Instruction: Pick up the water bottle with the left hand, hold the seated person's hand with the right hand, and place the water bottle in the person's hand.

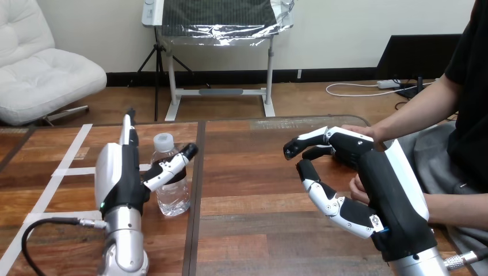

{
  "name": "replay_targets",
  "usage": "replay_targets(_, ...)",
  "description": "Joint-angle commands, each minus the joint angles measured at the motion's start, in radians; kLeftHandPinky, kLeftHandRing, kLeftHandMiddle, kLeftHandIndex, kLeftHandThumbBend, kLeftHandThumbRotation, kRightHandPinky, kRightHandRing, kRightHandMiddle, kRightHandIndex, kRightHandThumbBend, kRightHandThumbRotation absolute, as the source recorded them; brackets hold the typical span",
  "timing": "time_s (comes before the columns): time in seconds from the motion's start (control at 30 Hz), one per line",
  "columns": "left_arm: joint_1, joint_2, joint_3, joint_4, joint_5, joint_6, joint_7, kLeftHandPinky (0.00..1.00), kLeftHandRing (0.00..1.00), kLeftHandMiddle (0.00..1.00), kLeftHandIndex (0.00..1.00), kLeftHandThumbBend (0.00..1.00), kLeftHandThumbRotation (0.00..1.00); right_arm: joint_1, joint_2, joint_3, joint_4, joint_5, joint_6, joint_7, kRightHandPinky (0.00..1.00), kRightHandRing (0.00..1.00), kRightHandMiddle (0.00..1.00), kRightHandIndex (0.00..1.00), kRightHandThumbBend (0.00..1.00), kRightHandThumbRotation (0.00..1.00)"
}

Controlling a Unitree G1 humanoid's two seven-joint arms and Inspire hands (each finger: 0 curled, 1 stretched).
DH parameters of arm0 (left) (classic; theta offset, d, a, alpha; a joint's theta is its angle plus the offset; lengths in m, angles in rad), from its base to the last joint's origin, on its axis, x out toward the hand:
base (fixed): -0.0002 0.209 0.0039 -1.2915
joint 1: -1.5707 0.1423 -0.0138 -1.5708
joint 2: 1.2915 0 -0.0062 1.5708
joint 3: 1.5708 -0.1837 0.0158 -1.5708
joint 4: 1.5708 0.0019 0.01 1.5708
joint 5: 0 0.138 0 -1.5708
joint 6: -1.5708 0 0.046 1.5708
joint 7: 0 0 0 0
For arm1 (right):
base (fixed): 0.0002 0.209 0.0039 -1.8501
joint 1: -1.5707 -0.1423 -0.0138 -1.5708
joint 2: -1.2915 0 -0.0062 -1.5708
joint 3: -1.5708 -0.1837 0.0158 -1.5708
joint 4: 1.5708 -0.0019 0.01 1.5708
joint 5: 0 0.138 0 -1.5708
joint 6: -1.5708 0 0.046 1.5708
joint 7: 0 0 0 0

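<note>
R hand fingers spread beside person's hand; L hand fingers straight, thumb across water bottle.

Clear glossy plastic water bottle, matt white cap; smooth, faintly shiny wooden desk; smooth black-and-white plastic shells on the left hand and right hand

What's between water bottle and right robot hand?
Head view: bare brown wooden table between clear plastic water bottle and right robot hand, crossed by one dark seam.
</note>
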Motion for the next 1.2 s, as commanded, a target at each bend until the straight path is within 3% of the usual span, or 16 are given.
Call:
replay_targets(0.0, -0.103, 0.002, 0.021, 0.001, -0.009, 0.037, -0.035, 0.83, 0.92, 0.95, 0.99, 0.96, 0.60, -0.067, 0.001, -0.009, -0.005, 0.015, -0.001, -0.002, 0.61, 0.70, 0.64, 0.55, 0.28, 0.00)
replay_targets(0.4, -0.140, 0.008, 0.012, 0.001, -0.001, 0.143, -0.125, 0.80, 0.89, 0.94, 0.97, 0.97, 0.62, -0.070, -0.001, -0.010, -0.001, 0.016, -0.010, -0.003, 0.61, 0.70, 0.64, 0.55, 0.28, 0.00)
replay_targets(0.73, -0.172, 0.013, 0.005, 0.025, -0.003, 0.192, -0.212, 0.80, 0.89, 0.94, 0.98, 0.99, 0.64, -0.070, -0.003, -0.010, -0.001, 0.019, -0.009, 0.001, 0.60, 0.69, 0.64, 0.55, 0.29, 0.00)
replay_targets(1.17, -0.204, 0.005, 0.005, 0.075, 0.000, 0.207, -0.244, 0.78, 0.88, 0.92, 0.95, 1.00, 0.63, -0.064, -0.004, -0.010, -0.011, 0.013, 0.004, 0.001, 0.60, 0.69, 0.64, 0.54, 0.29, 0.00)
